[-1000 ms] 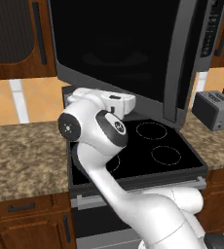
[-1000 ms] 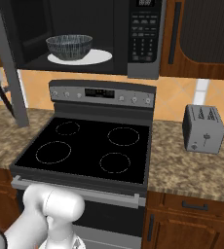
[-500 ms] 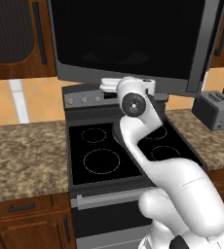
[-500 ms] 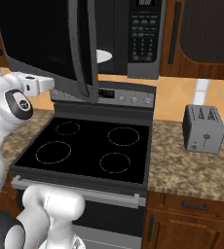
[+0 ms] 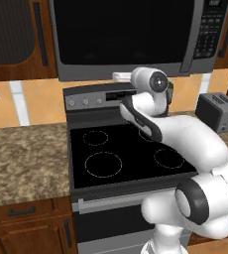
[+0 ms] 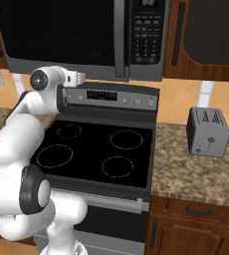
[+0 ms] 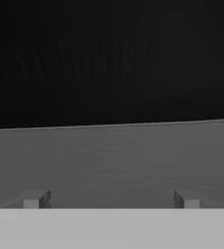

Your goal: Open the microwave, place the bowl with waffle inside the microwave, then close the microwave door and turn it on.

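The microwave (image 5: pixel 131 37) hangs above the stove, its keypad strip (image 5: pixel 207 30) at the right. The microwave door (image 6: pixel 57 30), black glass with a long vertical handle (image 6: pixel 120 37), lies almost flush with the front. My gripper (image 7: pixel 111 199) is open, its small fingertips (image 7: pixel 35 199) far apart and holding nothing, right up against the door's grey lower frame (image 7: pixel 114 155) with dark glass above. From the right base view my hand (image 6: pixel 76 77) sits just under the door's bottom edge, left of centre. The bowl and the waffle are hidden behind the dark glass.
A black stove top (image 5: pixel 126 154) with four burner rings lies below the hand, its control panel (image 6: pixel 116 97) behind. A silver toaster (image 6: pixel 208 132) stands on the granite counter (image 6: pixel 201 174) to the right. Wooden cabinets (image 6: pixel 208 35) flank the microwave.
The microwave door has swung from wide open to nearly shut, with my hand following it across. The bowl seen inside earlier is now behind the glass.
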